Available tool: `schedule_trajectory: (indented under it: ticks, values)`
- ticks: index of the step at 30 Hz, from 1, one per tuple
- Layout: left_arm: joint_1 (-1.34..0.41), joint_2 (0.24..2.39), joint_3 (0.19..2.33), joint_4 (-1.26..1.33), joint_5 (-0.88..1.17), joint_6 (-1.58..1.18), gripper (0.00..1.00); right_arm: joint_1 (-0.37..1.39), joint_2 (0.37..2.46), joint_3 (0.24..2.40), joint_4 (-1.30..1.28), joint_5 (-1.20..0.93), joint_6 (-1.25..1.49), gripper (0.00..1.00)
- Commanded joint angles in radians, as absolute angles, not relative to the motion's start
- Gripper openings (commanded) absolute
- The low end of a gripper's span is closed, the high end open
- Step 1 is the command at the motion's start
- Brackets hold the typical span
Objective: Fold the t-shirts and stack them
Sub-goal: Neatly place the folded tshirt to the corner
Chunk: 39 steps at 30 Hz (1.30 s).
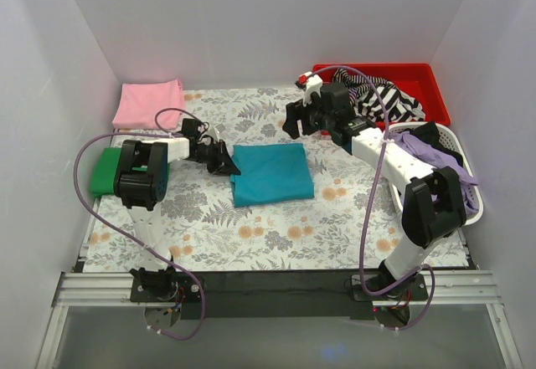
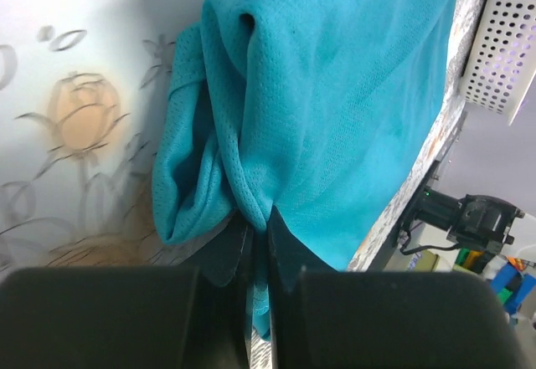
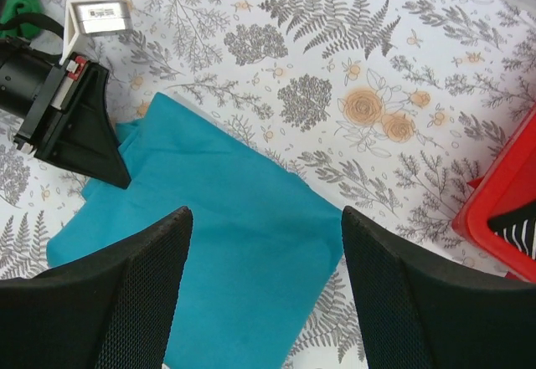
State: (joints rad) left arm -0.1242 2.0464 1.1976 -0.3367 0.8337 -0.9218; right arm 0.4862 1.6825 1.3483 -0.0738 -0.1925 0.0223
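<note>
Closest to your left wrist camera, your left hand is pressed together. It is pinching a bunched edge of the teal t-shirt, and the pinched bit shows between the fingers. The shirt lies folded in the middle of the flowery bench. Your right hand hangs near the shirt's far side, spread wide, holding nothing. A white label on the left hand has print too small to read. The green t-shirt is half hidden behind your left arm. The pink t-shirt lies in the far left corner.
</note>
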Motion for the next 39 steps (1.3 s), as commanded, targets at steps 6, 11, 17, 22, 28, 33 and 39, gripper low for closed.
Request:
schedule_trajectory:
  ticks: [6, 11, 17, 22, 28, 33, 39]
  values:
    - [-0.183, 2.095, 1.274, -0.344, 0.695, -0.945, 0.0, 0.483, 1.618, 1.221, -0.045, -0.176, 0.032, 0.78]
    - [-0.169, 2.077, 1.451, -0.422, 0.574, -0.917, 0.0, 0.482, 1.609, 1.186, -0.029, -0.196, 0.048, 0.78]
    - [-0.149, 2.092, 1.696, -0.517, 0.428, -0.821, 0.0, 0.482, 1.595, 1.14, -0.015, -0.195, 0.054, 0.78]
    - [-0.135, 2.14, 1.853, -0.563, 0.371, -0.749, 0.0, 0.482, 1.62, 1.147, -0.009, -0.207, 0.067, 0.78]
    - [-0.052, 2.227, 2.003, -0.575, 0.341, -0.704, 0.0, 0.482, 1.649, 1.163, -0.009, -0.232, 0.086, 0.78]
    - [0.033, 2.331, 2.211, -0.603, 0.314, -0.672, 0.0, 0.483, 1.681, 1.175, -0.009, -0.256, 0.097, 0.78]
    - [0.12, 2.45, 2.427, -0.617, 0.319, -0.649, 0.0, 0.483, 1.735, 1.177, -0.009, -0.284, 0.115, 0.77]
